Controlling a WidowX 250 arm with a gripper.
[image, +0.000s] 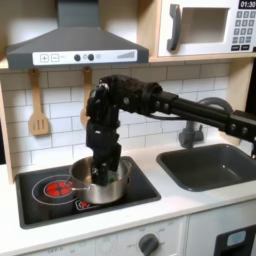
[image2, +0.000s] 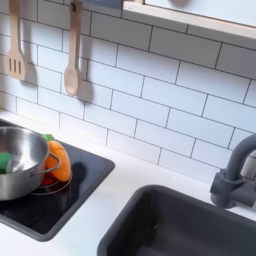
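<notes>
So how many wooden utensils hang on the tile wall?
2: a slotted spatula at the first exterior view's left, and a spoon to its right, above the stove. The arm could hide more.

Shiny steel pot (image: 100, 182) upright on the black stovetop (image: 40, 200), a green item inside

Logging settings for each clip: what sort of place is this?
Probably a toy kitchen: a stovetop with a pot under the gripper, a sink, and a microwave above.
</notes>
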